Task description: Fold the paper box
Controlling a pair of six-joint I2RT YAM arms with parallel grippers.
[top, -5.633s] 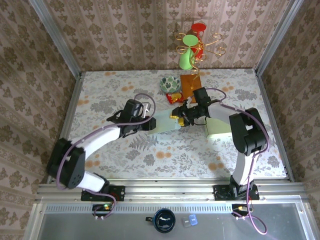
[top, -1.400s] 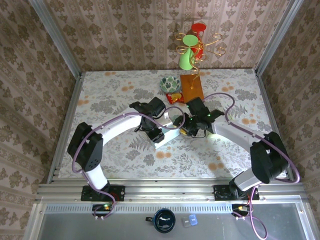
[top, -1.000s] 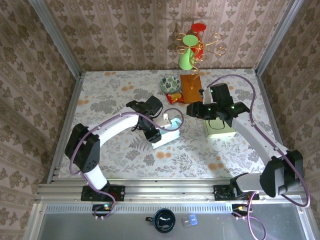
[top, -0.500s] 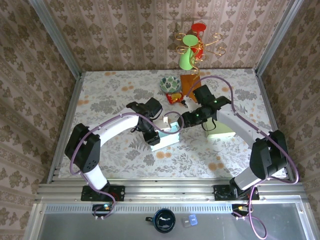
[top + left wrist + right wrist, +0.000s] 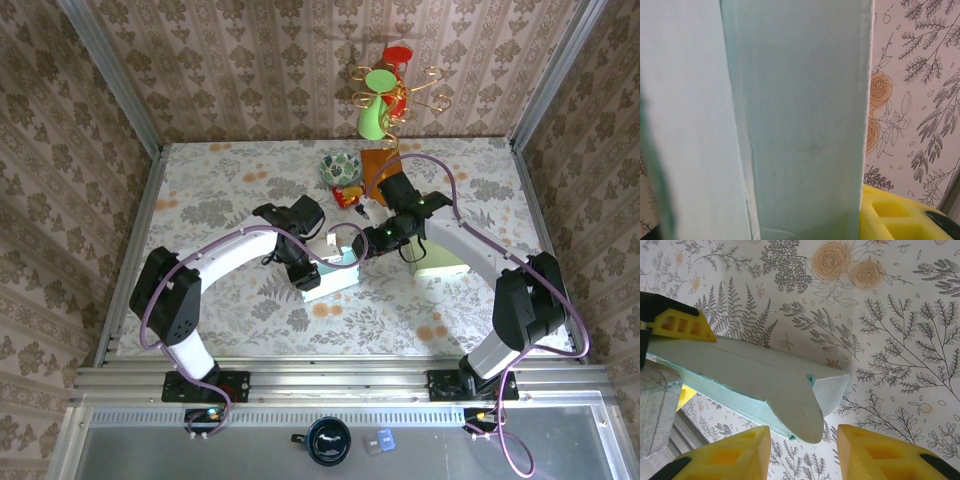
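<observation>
At the middle of the table we see the paper box | left pincer straddles the box across its width | right pincer narrowly parted, the rounded flap tip between its fingers, ungripped

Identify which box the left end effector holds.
The teal box at centre, half-formed with a flap up; the pale green box lies apart to its right.

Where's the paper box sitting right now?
Top view: the paper box is mid-table, nearer than the patterned bowl, with the left pincer gripping its left side and the right pincer open at its right flap.
</observation>
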